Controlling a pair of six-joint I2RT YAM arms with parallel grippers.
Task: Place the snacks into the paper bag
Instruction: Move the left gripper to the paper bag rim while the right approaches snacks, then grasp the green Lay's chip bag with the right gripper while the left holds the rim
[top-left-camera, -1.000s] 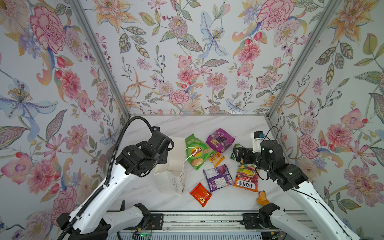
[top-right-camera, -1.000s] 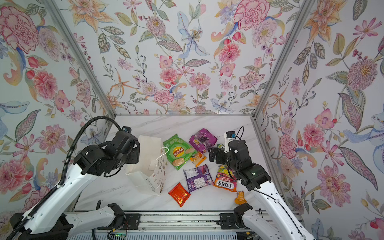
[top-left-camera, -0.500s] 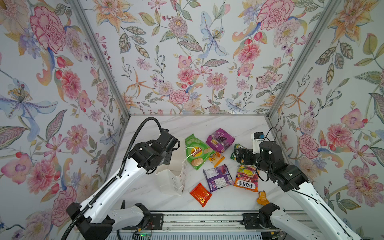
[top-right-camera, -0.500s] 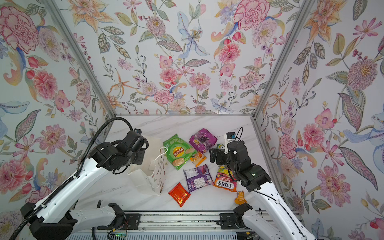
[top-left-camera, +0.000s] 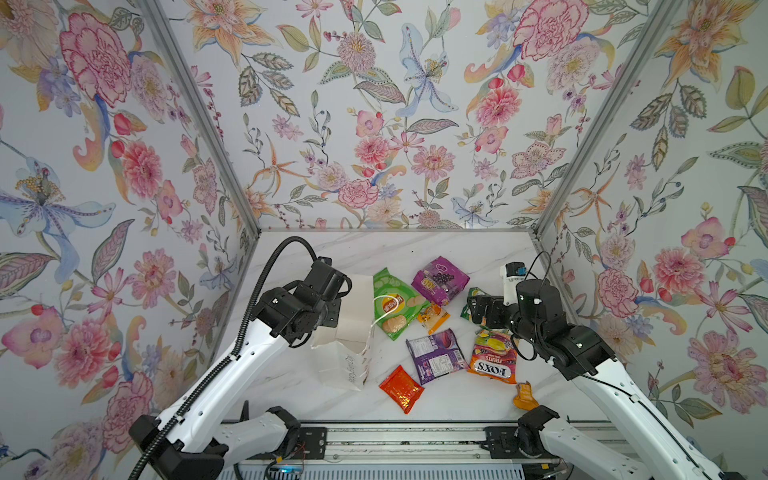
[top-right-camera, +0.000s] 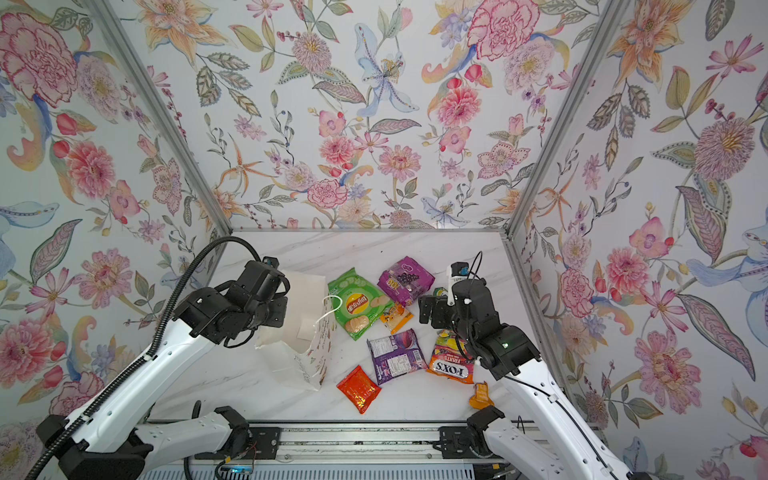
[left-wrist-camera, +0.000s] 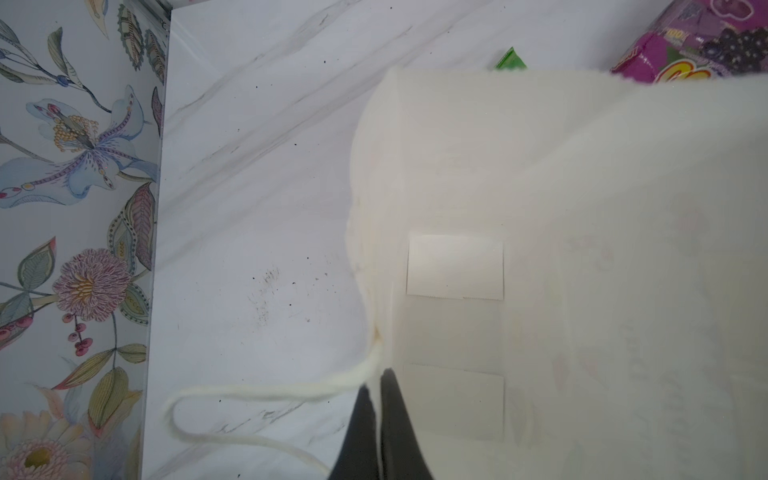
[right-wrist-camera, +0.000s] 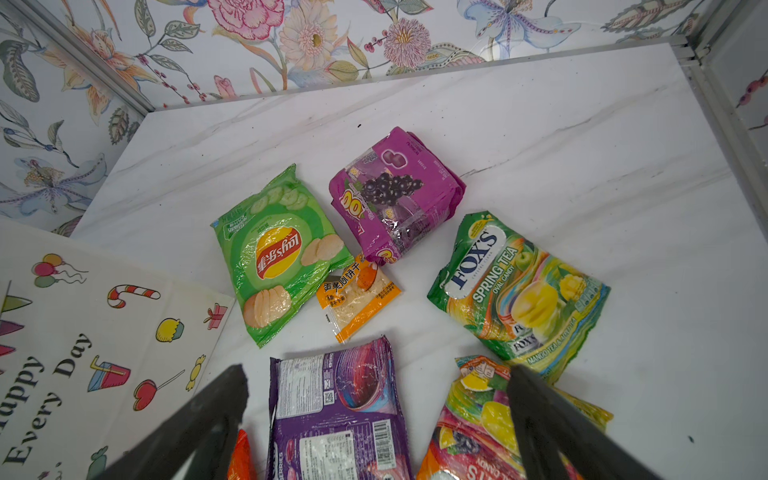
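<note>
Closing since a second ago, my left tool now pinches the rim of the paper bag, which stands open on the table; inside I see only its white wall. Just beside it the snacks lie flat. My right tool hangs spread wide, holding nothing, above a purple packet.

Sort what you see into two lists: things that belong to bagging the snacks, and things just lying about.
Job: paper bag, pinched by the shut left gripper; open right gripper; green chips bag; grape packet; purple packet; green FOX'S bag; orange FOX'S bag; red-orange foil pack; two orange sachets.
Just there: marble table; floral walls; black cable.
</note>
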